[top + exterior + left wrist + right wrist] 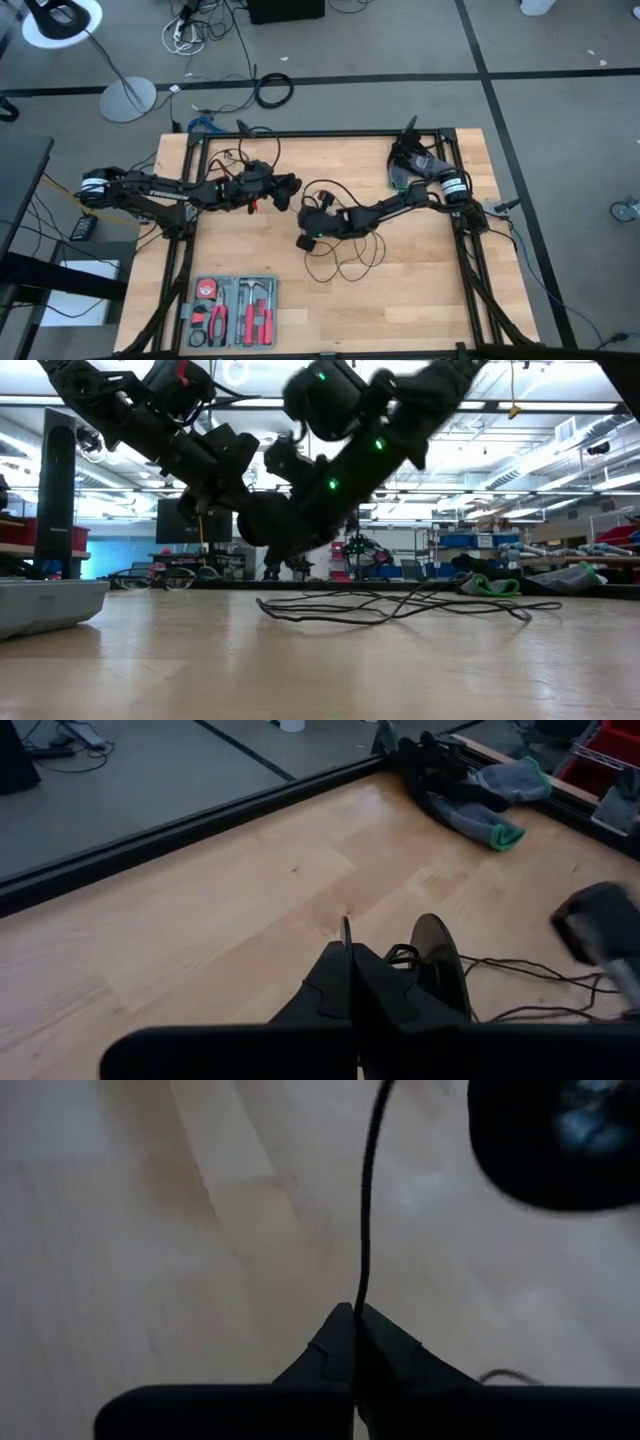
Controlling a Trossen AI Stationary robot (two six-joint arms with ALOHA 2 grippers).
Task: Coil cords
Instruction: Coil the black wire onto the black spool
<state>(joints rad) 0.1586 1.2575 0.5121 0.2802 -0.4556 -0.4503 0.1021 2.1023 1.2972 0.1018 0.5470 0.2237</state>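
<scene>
Pinching the cord between its closed fingers, my right end effector hangs above the middle of the bench, and in its wrist view the thin black line runs straight away from the fingertips over bare wood. My left end effector is just beside it toward my left, also closed, with a thin strand of the same cord caught between its fingers; the round black puck hangs on edge right against them. From above, both end effectors sit near each other at the bench centre, the left slightly farther back than the right. From the low view, both are raised clear of the wood. Most of the cord lies in loose, uneven loops on the wood below and beside my right end effector, spread toward the front of the bench, and the low view shows those loops lying flat. A grey glove with a green cuff rests at the far right corner of the bench. An open tool case with red-handled pliers sits at the front left edge.
</scene>
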